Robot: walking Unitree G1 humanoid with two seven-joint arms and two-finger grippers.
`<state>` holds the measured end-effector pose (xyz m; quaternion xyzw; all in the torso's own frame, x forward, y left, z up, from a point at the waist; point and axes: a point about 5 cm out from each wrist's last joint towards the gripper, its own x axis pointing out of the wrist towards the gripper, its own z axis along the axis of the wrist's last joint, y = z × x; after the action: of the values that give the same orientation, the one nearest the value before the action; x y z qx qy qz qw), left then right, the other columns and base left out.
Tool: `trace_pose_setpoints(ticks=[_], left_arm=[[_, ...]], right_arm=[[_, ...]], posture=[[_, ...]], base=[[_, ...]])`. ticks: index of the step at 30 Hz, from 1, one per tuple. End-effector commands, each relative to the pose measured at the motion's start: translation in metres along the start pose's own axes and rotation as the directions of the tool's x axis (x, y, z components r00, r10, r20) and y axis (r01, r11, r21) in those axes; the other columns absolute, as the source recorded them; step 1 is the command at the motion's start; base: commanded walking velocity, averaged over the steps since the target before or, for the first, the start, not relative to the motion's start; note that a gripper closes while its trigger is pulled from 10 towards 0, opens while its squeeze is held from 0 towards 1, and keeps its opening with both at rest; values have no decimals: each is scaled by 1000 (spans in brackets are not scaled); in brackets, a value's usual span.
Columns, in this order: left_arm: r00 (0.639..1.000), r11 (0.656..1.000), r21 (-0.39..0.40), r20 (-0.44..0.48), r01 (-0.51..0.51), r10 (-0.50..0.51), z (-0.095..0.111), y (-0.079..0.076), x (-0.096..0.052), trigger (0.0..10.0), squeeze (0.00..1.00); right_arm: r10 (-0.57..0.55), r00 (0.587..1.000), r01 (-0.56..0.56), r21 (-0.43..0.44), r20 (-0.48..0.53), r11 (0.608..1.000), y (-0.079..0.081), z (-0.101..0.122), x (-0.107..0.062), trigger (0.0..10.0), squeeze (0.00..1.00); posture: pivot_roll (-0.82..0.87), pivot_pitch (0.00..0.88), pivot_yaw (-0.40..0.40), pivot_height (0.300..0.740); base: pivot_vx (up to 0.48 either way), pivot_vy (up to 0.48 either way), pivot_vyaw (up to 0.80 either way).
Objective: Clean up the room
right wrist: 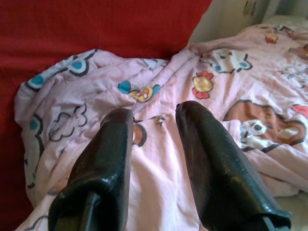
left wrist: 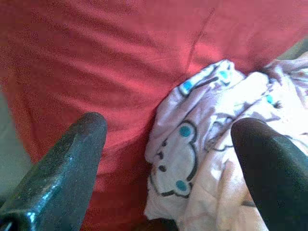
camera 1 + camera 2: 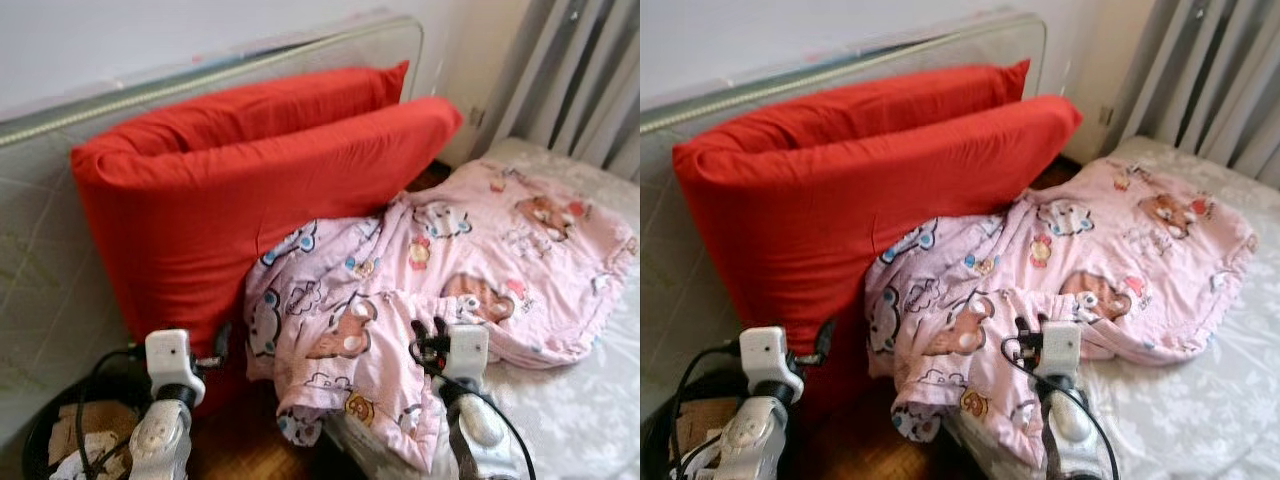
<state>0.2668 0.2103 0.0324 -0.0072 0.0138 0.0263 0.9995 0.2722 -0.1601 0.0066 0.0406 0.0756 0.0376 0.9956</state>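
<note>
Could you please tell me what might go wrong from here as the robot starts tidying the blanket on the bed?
1. The pink blanket hangs off the mattress edge; a pull by the right gripper could drag it onto the floor.
2. The blanket's corner lies against the red cushion, which leans upright; tugging may tip it.
3. The left gripper, jaws wide open, faces both cushion and blanket, so it might catch the wrong fabric.

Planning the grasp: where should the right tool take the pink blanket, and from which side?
Grip the raised fold of the pink blanket just ahead of the right tool, coming from above. The cloth bunches there beside the red cushion, so the open fingers can pinch a ridge; flatter parts on the mattress probably offer less.
</note>
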Motion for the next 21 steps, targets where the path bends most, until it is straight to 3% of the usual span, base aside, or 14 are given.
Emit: trace_pose_setpoints(ticks=[1, 9, 15, 21], left_arm=[[1000, 1000, -2, 20, 10, -10, 4, -3, 0, 10000, 0], [1000, 1000, -8, 21, 7, -6, 7, -2, -1, 10000, 0], [1000, 1000, -8, 27, 2, -2, 12, 1, 1, 10000, 0], [1000, 1000, -15, 23, 12, -12, 13, -3, 2, 10000, 0]], right_arm=[[-6, 1000, 6, -9, 17, 1000, -3, 3, 1, 10000, 0], [-55, 997, 56, 12, -46, 998, -1, -6, -3, 10000, 0], [-42, 998, 42, 3, -44, 999, 3, -7, -3, 10000, 0], [-28, 999, 28, 9, -30, 1000, 6, -6, -4, 10000, 0]], posture=[[-44, 0, -45, 740], [-42, 0, -32, 735], [-39, 0, -28, 690], [-40, 0, -28, 690]], base=[[0, 0, 0], [0, 0, 0], [0, 0, 0], [0, 0, 0]])
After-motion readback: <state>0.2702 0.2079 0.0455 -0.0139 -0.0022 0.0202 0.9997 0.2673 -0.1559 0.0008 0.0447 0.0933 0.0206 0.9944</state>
